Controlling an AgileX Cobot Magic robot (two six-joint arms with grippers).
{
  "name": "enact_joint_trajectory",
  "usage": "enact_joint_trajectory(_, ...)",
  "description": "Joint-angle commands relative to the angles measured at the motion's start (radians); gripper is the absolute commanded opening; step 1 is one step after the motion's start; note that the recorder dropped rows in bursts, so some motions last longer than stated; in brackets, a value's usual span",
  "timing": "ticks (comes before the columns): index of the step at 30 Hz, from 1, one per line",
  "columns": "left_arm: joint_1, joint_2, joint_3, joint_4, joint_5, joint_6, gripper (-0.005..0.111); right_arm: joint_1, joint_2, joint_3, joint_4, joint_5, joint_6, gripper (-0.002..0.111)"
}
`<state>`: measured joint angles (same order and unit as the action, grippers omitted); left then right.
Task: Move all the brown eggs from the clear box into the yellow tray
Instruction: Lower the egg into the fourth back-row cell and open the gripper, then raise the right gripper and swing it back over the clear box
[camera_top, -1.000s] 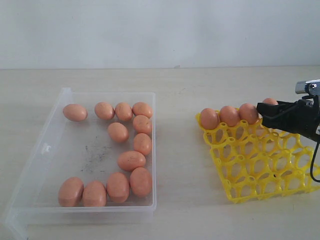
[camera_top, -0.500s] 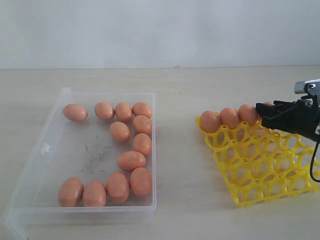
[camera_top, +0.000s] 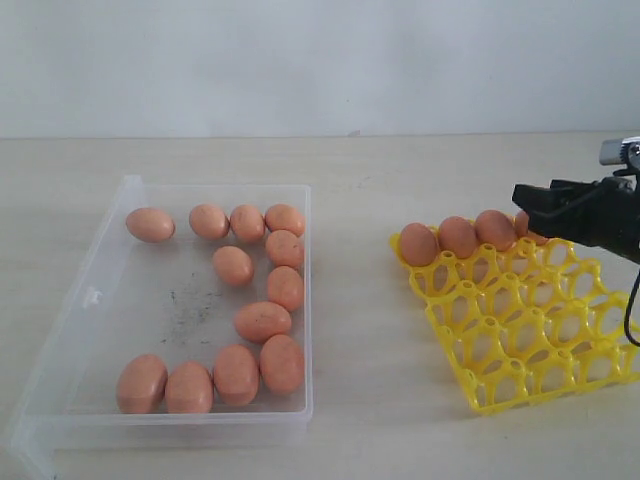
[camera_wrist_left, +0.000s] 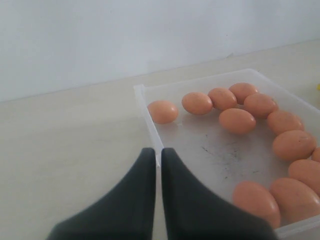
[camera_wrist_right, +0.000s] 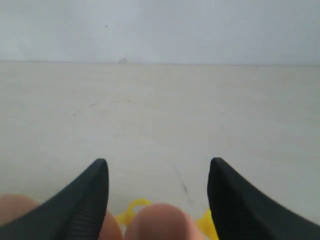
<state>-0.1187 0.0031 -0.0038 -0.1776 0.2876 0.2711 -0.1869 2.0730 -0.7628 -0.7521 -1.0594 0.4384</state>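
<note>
Right gripper sits at the right edge of the exterior view, above the upper right corner of the yellow tray, fingers spread with nothing between the tips; I read it as empty. Four brown eggs fill the tray's top row in that view, and the other cells are bare. The fourth egg, at the row's right end, is partly hidden by the gripper's fingertips and lies just under them. The right wrist view agrees: the fourth egg lies in the gap between the fingers, closer to the camera than the tips, with no finger pressing it as far as I can tell. The clear box occupies the left half of the exterior view, well apart from the tray, with twelve eggs in it. Left gripper shows only in its own wrist view: fingers pressed together, holding nothing, tips lined up with one wall of the box; its height I cannot tell
</note>
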Motion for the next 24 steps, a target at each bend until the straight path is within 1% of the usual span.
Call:
enact_joint_trajectory(1,-0.006,-0.003,0.004,0.002,-0.002,0.000,0.004,-0.001,-0.070,0.003,-0.009,-0.010,0.035,0.053)
enact_joint_trajectory(3,-0.006,-0.003,0.004,0.002,-0.002,0.000,0.004,-0.001,-0.096,0.003,-0.040,-0.024,0.076,0.053)
enact_joint_trajectory(6,-0.006,-0.003,0.004,0.002,-0.002,0.000,0.004,-0.001,-0.128,0.007,-0.163,-0.146,0.148,0.052)
enact_joint_trajectory(8,-0.006,-0.003,0.004,0.002,-0.002,0.000,0.004,-0.001,-0.144,0.007,-0.265,-0.162,0.204,0.052)
enact_joint_trajectory(9,-0.006,-0.003,0.004,0.002,-0.002,0.000,0.004,0.010,-0.160,0.007,-0.293,-0.162,0.228,0.050)
enact_joint_trajectory(10,-0.006,-0.003,0.004,0.002,-0.002,0.000,0.004,0.019,-0.178,0.009,-0.325,-0.162,0.218,0.045)
enact_joint_trajectory(14,-0.006,-0.003,0.004,0.002,-0.002,0.000,0.004,0.076,-0.248,0.045,-0.363,-0.162,0.123,0.012)
enact_joint_trajectory(16,-0.006,-0.003,0.004,0.002,-0.002,0.000,0.004,0.112,-0.278,0.060,-0.381,-0.162,0.088,0.000)
enact_joint_trajectory(20,-0.006,-0.003,0.004,0.002,-0.002,0.000,0.004,0.193,-0.331,0.065,-0.456,-0.162,0.077,0.000)
enact_joint_trajectory(24,-0.006,-0.003,0.004,0.002,-0.002,0.000,0.004,0.316,-0.387,0.065,-0.478,-0.162,0.077,0.000)
